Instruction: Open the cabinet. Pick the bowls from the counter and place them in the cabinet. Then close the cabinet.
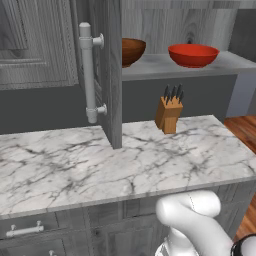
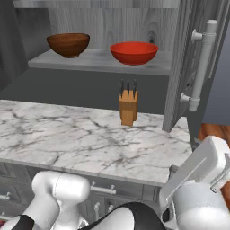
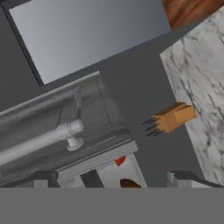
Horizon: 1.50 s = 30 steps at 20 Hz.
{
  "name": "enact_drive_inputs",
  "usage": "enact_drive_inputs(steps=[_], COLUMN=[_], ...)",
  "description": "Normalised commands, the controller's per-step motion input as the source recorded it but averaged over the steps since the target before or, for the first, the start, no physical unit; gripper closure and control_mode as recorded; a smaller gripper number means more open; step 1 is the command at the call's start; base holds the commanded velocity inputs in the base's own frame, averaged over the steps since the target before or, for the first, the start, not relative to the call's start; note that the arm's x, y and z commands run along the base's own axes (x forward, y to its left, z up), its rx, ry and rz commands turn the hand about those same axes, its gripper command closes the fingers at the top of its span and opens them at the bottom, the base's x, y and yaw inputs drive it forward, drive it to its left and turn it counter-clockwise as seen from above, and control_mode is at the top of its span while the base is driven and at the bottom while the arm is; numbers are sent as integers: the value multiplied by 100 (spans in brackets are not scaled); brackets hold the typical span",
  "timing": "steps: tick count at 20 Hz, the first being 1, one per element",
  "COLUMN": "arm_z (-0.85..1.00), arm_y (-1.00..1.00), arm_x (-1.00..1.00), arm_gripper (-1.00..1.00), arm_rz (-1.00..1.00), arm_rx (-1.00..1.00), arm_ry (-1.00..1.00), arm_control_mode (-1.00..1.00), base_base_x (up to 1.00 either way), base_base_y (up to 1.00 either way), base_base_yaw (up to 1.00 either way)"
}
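Note:
The cabinet stands open, both doors swung out towards me. On its grey shelf sit the two bowls: the red one to the right and the brown wooden one to the left. The white marble counter below carries no bowl. In the hand view my gripper is open with nothing between its fingertips. It faces the edge of the right door, whose silver bar handle lies up and to the left of the fingertips.
A tan knife block stands at the back of the counter below the shelf. The left door's handle juts over the counter. Base cabinets with small handles run under the slab. Wooden floor lies to the right.

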Motion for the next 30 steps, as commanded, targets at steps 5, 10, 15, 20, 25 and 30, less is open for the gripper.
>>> enact_drive_inputs(steps=[5, 10, 15, 20, 25, 30], arm_z=[-24, 0, 0, -8, -10, 0], arm_y=[-19, -7, 0, 0, 0, 5], arm_x=[46, 46, 53, 55, 56, 40], arm_gripper=[-100, -100, -100, -100, -100, -100], arm_rz=[28, 14, 4, 0, 5, 9], arm_rx=[4, 2, 0, 0, 0, 0], arm_ry=[-26, -8, 0, 2, 0, -16], arm_control_mode=[-100, -100, -100, -100, -100, -100], base_base_x=[0, 0, 0, 0, 0, 0], base_base_y=[0, 0, 0, 0, 0, 0], base_base_yaw=[0, 0, 0, 0, 0, 0])
